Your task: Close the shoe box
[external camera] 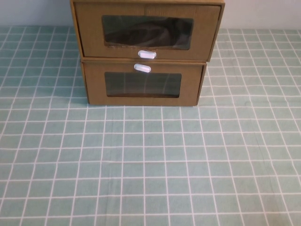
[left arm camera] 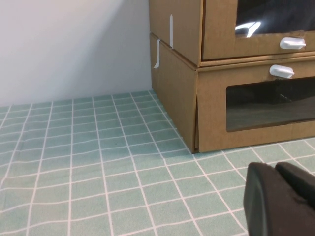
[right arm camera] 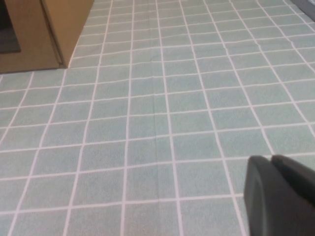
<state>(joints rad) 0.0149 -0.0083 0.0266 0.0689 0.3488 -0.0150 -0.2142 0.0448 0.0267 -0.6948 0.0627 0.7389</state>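
Left hand (left arm camera: 283,199): showing only in its own wrist view as a dark blurred mass hovering low over the desk near the boxes' front corner; opening cannot be told, nothing visibly held. Right hand (right arm camera: 280,194): likewise a dark shape over bare cloth in its wrist view; opening cannot be told.

Desk (external camera: 150,165): wearing a green cloth with white grid lines; pale plain wall (left arm camera: 74,44) standing behind.

Brown cardboard drawer-style shoe box (external camera: 146,30) with white pull tab under its clear window: sitting atop a matching cardboard box (external camera: 143,84) at the desk's far edge. High view is showing neither hand; left wrist view is revealing white tape strips (left arm camera: 164,42) on the boxes' side.
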